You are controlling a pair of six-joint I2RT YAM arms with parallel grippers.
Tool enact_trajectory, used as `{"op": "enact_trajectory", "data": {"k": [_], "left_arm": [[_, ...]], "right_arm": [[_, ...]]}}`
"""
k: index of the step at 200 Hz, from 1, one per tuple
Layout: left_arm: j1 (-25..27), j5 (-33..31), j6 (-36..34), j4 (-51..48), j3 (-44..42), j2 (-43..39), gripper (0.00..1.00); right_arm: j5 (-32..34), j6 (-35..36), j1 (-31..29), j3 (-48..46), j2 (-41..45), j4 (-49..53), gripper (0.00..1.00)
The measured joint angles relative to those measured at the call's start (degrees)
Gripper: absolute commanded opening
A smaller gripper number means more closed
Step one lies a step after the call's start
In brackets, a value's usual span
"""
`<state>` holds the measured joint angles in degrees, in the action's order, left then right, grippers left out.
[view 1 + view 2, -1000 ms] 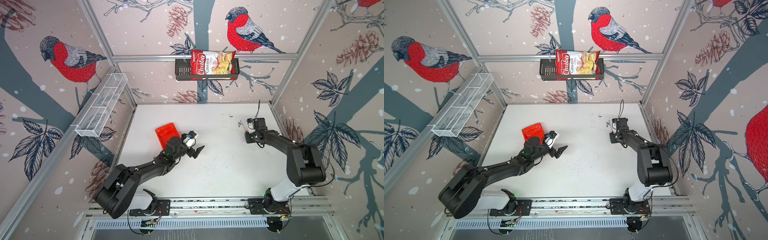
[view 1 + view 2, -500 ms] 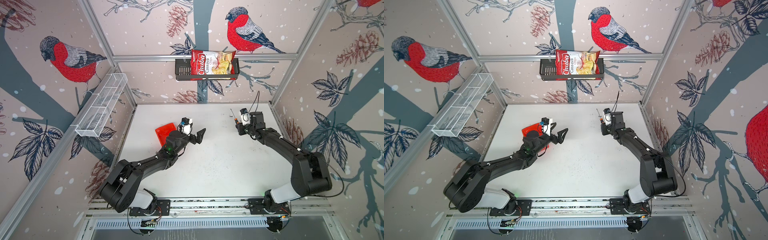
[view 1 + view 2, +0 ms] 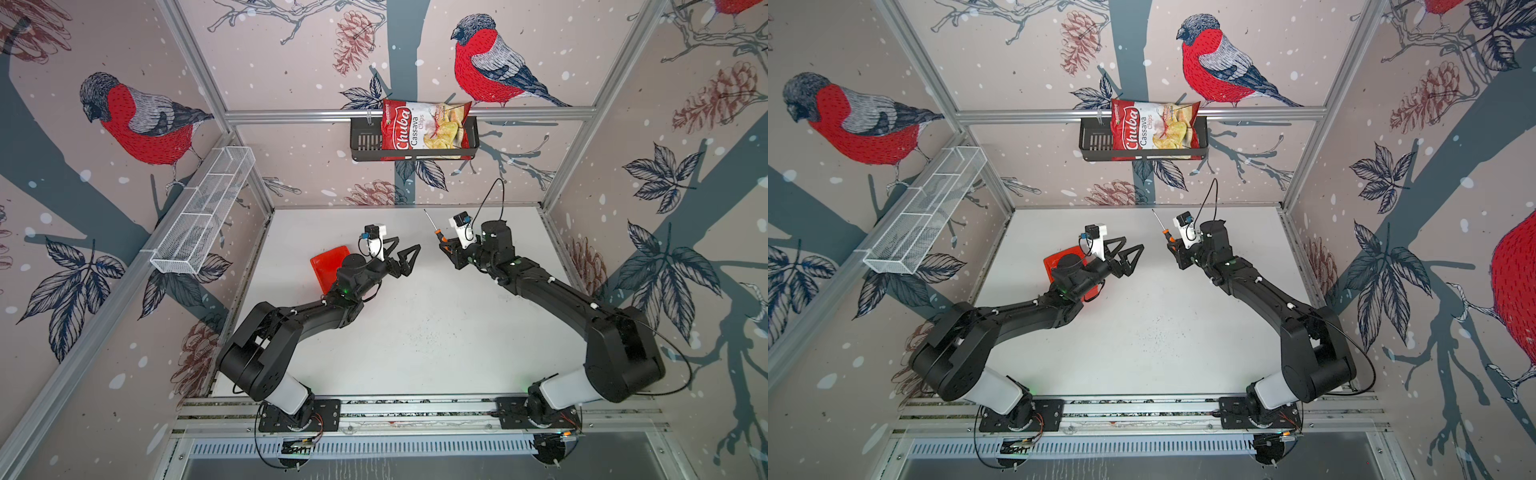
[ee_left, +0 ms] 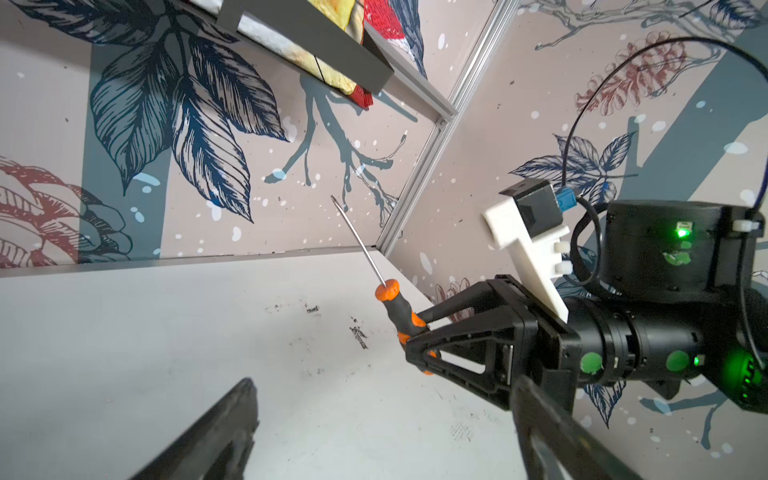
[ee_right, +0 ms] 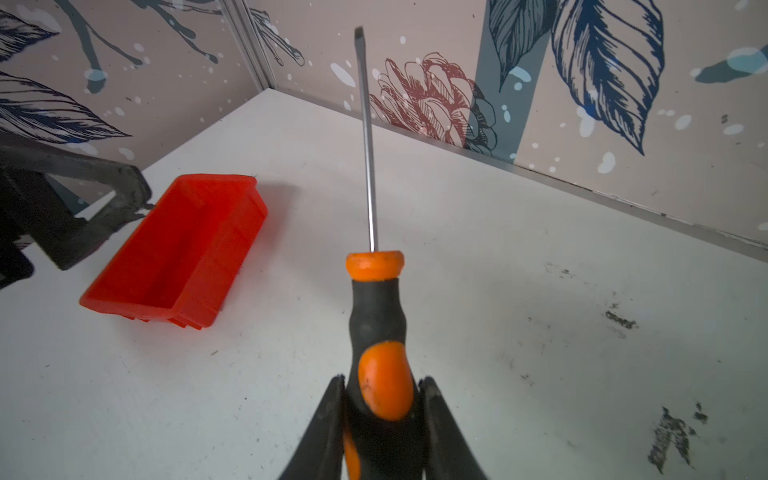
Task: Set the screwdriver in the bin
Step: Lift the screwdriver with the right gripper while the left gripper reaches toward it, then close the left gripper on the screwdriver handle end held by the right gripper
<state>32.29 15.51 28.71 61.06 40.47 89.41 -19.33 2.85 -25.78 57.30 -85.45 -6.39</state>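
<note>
The screwdriver point(image 3: 439, 237) point(image 3: 1168, 236) has an orange-and-black handle and a thin silver shaft. It is held in the air above the white table, shaft pointing up and back. My right gripper point(image 3: 445, 246) point(image 5: 382, 380) is shut on the lower handle point(image 5: 376, 316). My left gripper point(image 3: 408, 244) point(image 3: 1133, 243) point(image 4: 382, 386) stands open and empty, facing the screwdriver point(image 4: 395, 307) from the left with a small gap between. The red bin point(image 3: 328, 262) point(image 5: 178, 249) lies empty on the table behind the left wrist, which partly covers it in both top views.
A white wire-mesh basket point(image 3: 203, 212) hangs on the left wall. On the back wall a black slotted basket point(image 3: 365, 141) holds a chips bag point(image 3: 424, 129). Walls and aluminium posts close in the white table point(image 3: 415, 332).
My right gripper has lifted the screwdriver off the table and carried it left toward the middle. The open left gripper has risen and swung back to face it.
</note>
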Motion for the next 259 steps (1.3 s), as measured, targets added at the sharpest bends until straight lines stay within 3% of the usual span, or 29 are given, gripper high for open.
{"op": "enact_trajectory", "data": {"k": [49,131,214,259], "left_arm": [[0.0,0.96,3.87,5.62,0.74,2.6,0.87],[-0.02,1.16,7.3,9.44,1.36,4.39,0.61],[-0.66,1.18,10.32,13.64,0.35,5.16,0.43],[-0.87,1.53,10.97,13.66,0.02,5.09,0.16]], "right_arm": [[-3.34,-1.75,-2.91,0.24,-0.66,-3.72,0.25],[-8.2,-4.63,-6.91,0.37,-0.96,-9.42,0.25],[-14.03,-4.24,-7.56,2.08,-2.64,-9.49,0.25],[-15.54,-2.69,-8.26,2.62,-2.84,-7.85,0.26]]}}
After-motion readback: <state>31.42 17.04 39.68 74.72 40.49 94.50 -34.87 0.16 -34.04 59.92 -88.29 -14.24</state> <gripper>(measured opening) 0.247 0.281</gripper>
